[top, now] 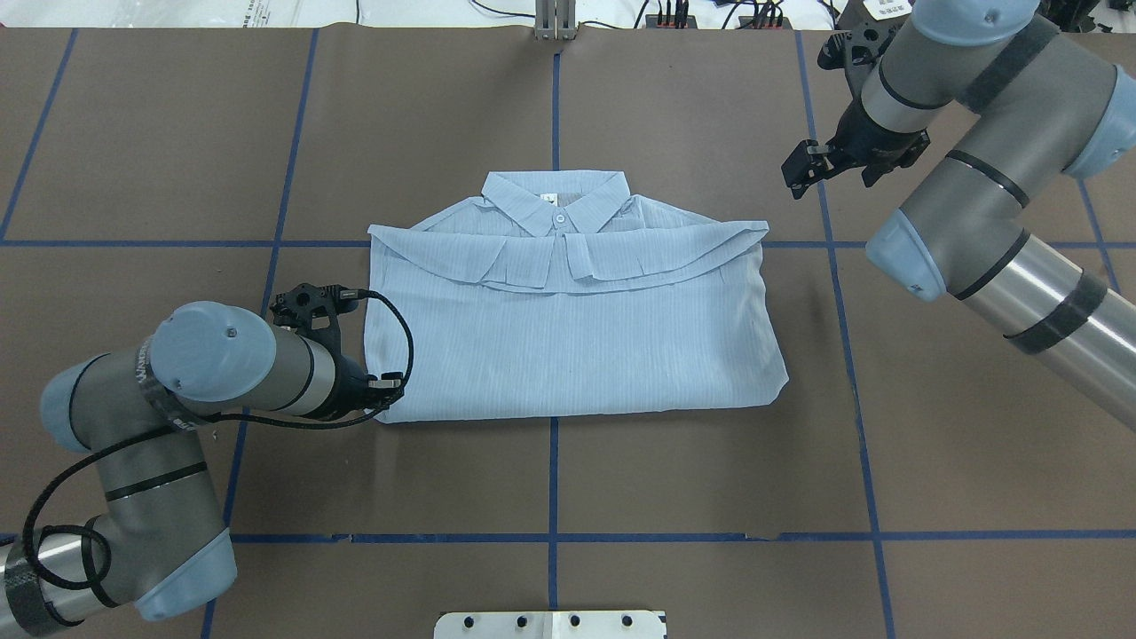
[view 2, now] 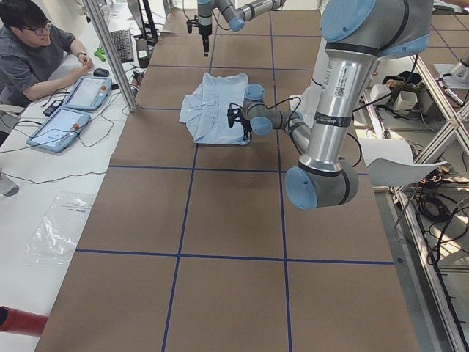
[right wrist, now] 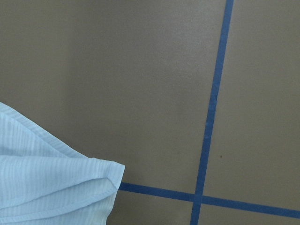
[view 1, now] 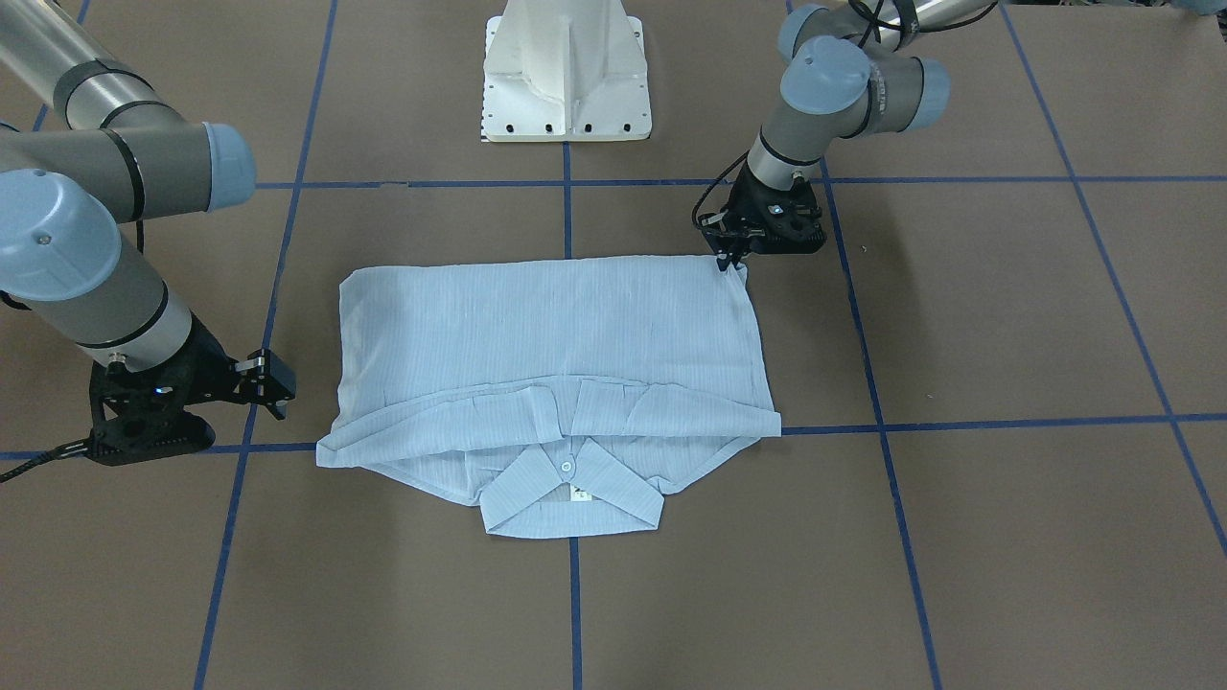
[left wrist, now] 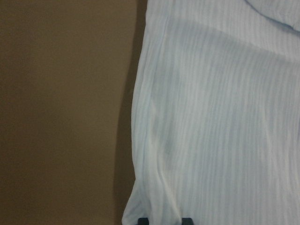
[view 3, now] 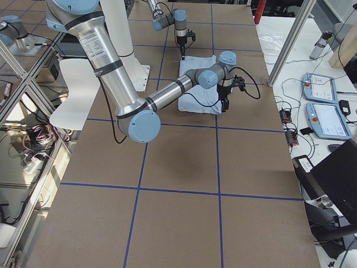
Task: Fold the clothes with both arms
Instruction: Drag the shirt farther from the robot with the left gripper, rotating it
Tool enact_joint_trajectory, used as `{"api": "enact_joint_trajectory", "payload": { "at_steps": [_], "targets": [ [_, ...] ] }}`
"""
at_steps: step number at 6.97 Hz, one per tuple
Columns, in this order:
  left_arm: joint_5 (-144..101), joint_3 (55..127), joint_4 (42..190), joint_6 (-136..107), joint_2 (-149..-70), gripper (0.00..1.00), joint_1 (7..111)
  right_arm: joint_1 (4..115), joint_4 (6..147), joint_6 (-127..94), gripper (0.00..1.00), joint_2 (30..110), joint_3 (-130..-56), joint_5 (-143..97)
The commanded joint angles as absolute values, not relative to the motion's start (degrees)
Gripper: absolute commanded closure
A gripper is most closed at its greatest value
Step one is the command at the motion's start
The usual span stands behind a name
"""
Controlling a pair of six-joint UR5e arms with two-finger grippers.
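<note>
Illumination was bright, even and diffuse from above. The shirt [top: 577, 328] cast only a narrow, soft shadow on the table [top: 710, 461] along its edges. In the left wrist view the shirt was slightly out of focus, with a darker shadow band beside its edge. The other views were sharp. No glare appeared on the shirt.

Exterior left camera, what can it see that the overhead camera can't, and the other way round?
Only the exterior left view shows a person in a grey top and two tablets on a side desk. Only the overhead view shows the small collar button. Both show the folded light blue shirt, the left arm reaching its edge and the right arm apart from it.
</note>
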State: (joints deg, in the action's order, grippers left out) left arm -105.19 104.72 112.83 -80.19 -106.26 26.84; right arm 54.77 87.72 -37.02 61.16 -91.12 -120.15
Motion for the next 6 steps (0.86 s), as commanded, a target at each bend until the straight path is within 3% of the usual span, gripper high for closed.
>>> {"api": "enact_joint_trajectory", "payload": {
  "at_steps": [1, 4, 5, 6],
  "targets": [
    [-105.2, 105.4, 111.2, -77.5, -105.7, 1.0, 30.3, 54.7, 87.7, -37.2, 0.0, 61.2, -91.1, -120.1],
    [-105.1, 102.4, 108.4, -61.7, -105.9, 1.0, 40.8, 54.2, 87.6, -37.3, 0.0, 60.9, -91.0, -120.1],
    [-105.2, 96.9, 109.0, -56.0, -107.5, 1.0, 44.5, 54.1, 87.5, -38.1, 0.0, 60.6, -91.1, -120.1],
    [-105.2, 88.9, 109.0, -50.4, -114.6, 1.0, 49.1, 53.5, 87.5, -40.3, 0.0, 60.5, -91.4, -120.3]
  ]
}}
